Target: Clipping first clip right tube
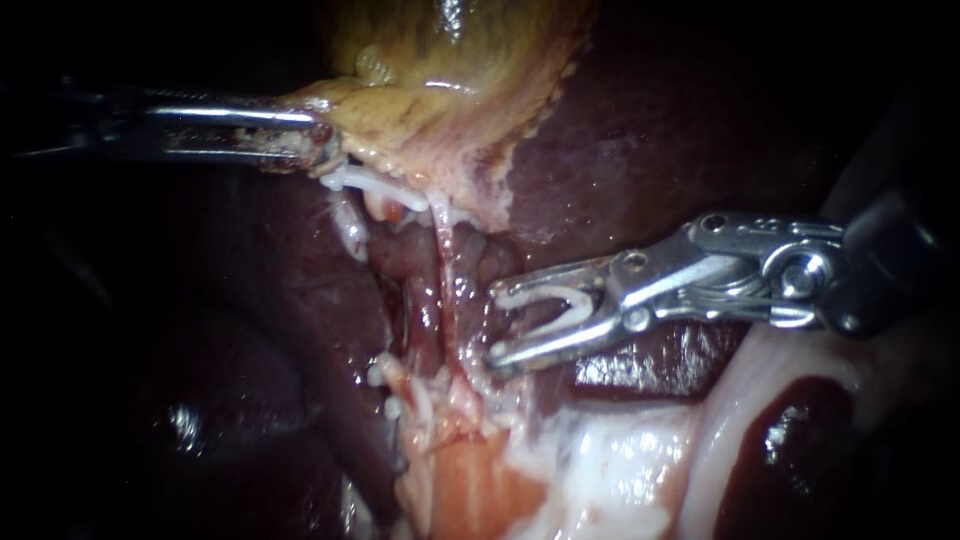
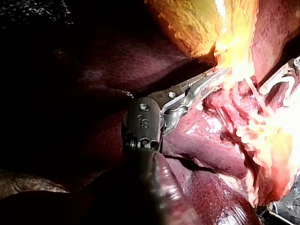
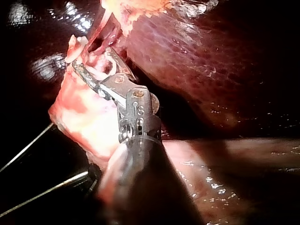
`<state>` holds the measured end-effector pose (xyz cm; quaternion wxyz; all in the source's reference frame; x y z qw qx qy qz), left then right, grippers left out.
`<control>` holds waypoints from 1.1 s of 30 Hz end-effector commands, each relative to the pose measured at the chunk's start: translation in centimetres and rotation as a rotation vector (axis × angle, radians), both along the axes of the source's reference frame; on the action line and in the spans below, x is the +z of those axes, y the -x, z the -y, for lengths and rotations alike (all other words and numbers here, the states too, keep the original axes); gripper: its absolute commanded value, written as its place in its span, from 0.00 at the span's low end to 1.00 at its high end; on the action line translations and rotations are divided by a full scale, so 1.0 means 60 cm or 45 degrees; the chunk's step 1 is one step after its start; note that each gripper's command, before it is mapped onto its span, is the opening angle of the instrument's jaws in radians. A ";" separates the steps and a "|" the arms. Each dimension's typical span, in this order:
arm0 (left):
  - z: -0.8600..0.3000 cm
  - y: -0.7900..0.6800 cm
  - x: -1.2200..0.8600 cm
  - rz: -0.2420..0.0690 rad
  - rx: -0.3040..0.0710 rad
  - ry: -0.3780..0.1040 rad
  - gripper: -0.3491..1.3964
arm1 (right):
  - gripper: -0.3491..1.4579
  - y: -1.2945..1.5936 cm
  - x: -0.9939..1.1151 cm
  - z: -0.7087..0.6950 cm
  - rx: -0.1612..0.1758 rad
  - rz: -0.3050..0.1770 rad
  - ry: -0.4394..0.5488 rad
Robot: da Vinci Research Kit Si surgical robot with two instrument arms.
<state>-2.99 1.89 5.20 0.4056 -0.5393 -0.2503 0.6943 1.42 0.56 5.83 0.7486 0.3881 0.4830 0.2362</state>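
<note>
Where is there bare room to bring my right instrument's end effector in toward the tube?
Free: the bare liver above the right instrument, which carries a clip, bordered by the edge of the gallbladder; also liver left of the tube, under the left instrument. Crowded: the tube's top, with white pieces, and its foot, in pale ragged tissue.

There are 2 instruments, the left instrument (image 1: 320,143) and the right instrument (image 1: 495,322) carrying 1 clip (image 1: 560,305), 1 gallbladder (image 1: 440,90), 1 liver (image 1: 650,130).

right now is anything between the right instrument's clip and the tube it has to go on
Nothing visible does. The right instrument, its jaws holding a clip, faces the tube with only a bare gap between.
</note>
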 end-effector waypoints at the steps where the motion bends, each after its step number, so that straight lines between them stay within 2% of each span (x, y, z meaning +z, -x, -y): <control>1: 0.0000 0.0001 -0.0001 0.000 0.000 0.000 0.00 | 0.47 -0.0004 0.0004 0.0006 -0.004 -0.003 -0.010; 10: 0.0000 0.0002 -0.0001 0.000 -0.001 0.000 0.00 | 0.47 -0.0060 0.0031 0.0046 -0.009 -0.043 -0.054; 16: -0.0001 0.0002 -0.0002 0.000 -0.001 -0.001 0.00 | 0.47 -0.0088 0.0029 0.0060 -0.006 -0.098 -0.112; 23: -0.0001 0.0002 -0.0002 0.000 -0.001 -0.001 0.00 | 0.47 -0.0098 0.0004 0.0069 -0.020 -0.187 -0.198; 33: -0.0001 0.0002 -0.0002 0.000 -0.001 -0.001 0.00 | 0.47 -0.0105 -0.0060 0.0071 0.017 -0.291 -0.313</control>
